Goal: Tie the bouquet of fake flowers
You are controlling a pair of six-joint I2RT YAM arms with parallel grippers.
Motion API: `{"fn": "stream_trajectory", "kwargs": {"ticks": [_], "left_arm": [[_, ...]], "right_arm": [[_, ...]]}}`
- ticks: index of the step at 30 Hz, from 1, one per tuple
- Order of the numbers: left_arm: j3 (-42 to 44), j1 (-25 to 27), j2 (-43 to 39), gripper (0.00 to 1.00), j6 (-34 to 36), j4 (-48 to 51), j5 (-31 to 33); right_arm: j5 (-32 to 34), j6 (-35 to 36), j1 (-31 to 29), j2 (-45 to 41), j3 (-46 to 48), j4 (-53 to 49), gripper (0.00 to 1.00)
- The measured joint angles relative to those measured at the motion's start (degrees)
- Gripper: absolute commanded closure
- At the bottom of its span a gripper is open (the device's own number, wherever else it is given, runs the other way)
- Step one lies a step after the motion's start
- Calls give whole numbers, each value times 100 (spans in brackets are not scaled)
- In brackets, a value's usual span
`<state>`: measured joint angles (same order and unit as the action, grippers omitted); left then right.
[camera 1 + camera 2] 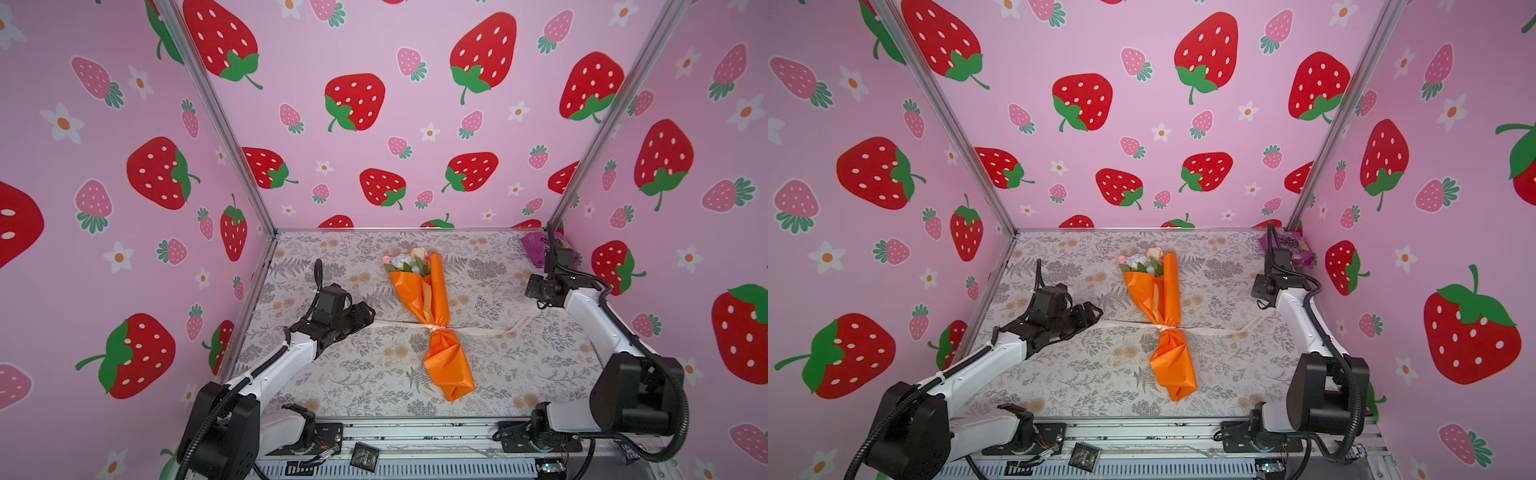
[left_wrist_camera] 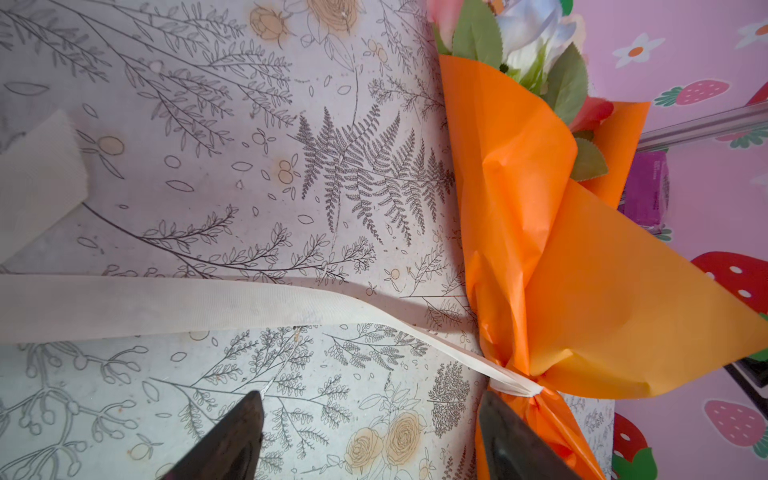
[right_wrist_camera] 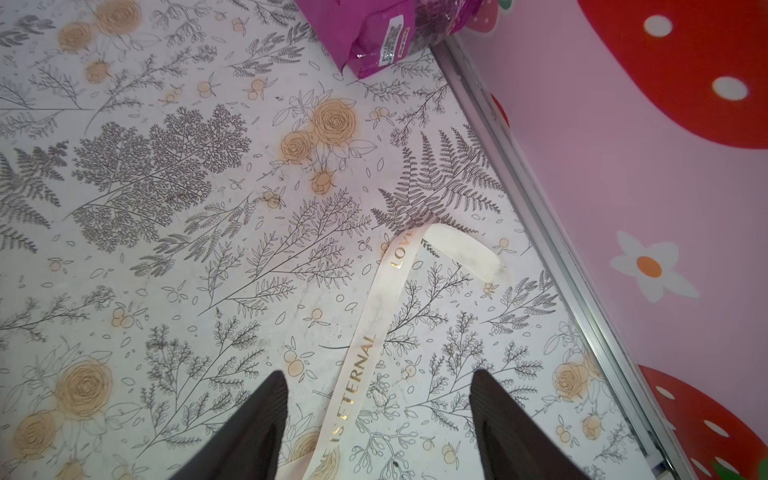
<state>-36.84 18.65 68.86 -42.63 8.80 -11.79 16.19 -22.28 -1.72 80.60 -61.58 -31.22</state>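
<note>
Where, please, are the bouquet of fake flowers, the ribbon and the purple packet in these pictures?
bouquet of fake flowers (image 1: pixel 433 297): in a top view, on its orange wrapping.
ribbon (image 3: pixel 363 357): right wrist view, on its gold-lettered stretch.
purple packet (image 3: pixel 349 33): right wrist view, on its flat face.

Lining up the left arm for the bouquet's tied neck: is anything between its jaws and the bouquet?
Nothing visible blocks it. Between the open left gripper and the bouquet lies only the cream ribbon, flat on the table, running to the knot. The purple packet sits in the far right corner.
</note>
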Motion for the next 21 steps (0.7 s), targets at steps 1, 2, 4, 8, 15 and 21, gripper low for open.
{"fn": "stream_trajectory", "kwargs": {"ticks": [1, 2, 4, 8, 15, 21], "left_arm": [[0, 0, -20, 17, 44, 17, 24], [-2, -2, -35, 17, 83, 31, 48], [0, -4, -35, 17, 136, 55, 92], [-2, -15, -35, 17, 247, 114, 131], [0, -66, -35, 16, 348, 201, 133], [-17, -131, 48, 16, 358, 271, 116]], "right_arm": [[-26, -46, 0, 28, 20, -15, 28], [-59, -105, 0, 79, 66, -17, 28], [-125, -247, 0, 168, 262, 7, 28], [-507, -525, 0, 442, 820, 31, 30], [-1023, -905, -2, 1005, 1040, 284, 30], [-1204, -1071, -4, 1080, 1207, 577, 40]]}}
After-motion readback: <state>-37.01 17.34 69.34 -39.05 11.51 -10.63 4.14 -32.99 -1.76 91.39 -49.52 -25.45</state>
